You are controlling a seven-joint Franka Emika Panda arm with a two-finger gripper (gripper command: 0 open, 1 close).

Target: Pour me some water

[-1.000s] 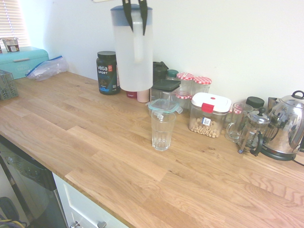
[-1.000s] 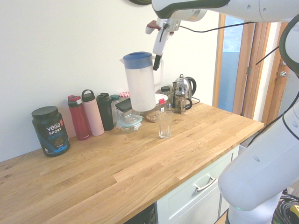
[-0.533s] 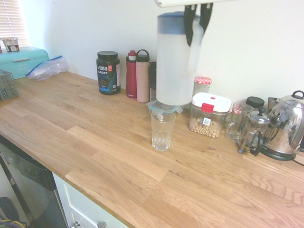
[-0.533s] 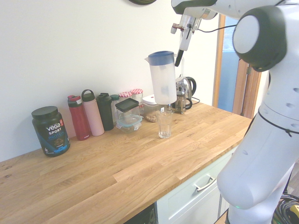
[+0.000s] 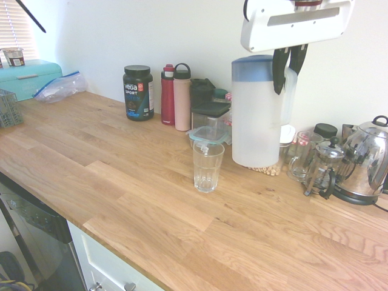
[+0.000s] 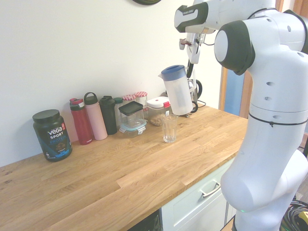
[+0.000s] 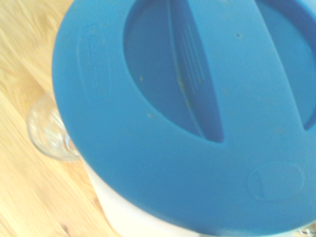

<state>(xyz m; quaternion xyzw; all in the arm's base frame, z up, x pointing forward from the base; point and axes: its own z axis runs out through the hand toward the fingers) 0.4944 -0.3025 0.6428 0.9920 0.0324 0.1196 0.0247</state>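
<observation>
You are in the carrying step: the claw [image 5: 288, 68] is clamped on the handle of the white pitcher [image 5: 256, 115] with the blue lid [image 7: 187, 108], holding it in the air clear of the bench [image 5: 121, 182]. The pitcher hangs roughly upright in the first exterior view and leans a little in the second, just beside the empty drinking glass [image 5: 207, 165], on the kettle side. In the wrist view, the glass rim peeks out from under the lid's edge.

Next, you probably need to bring the spout over the glass mouth and tip the pitcher slowly; which side the spout faces is hard to tell, so check that before tilting.

Mind the clutter behind the glass: a clear food container with a teal-rimmed lid [image 5: 209, 134] sits just behind it, with a jar of nuts [image 5: 270, 165], a glass mug [image 5: 301, 154], a French press [image 5: 323, 168] and a steel kettle [image 5: 367, 160] close to the pitcher's base. The protein tub [image 5: 137, 92] and the red bottle [image 5: 167, 95] and pink bottle [image 5: 182, 98] stand close together.
</observation>
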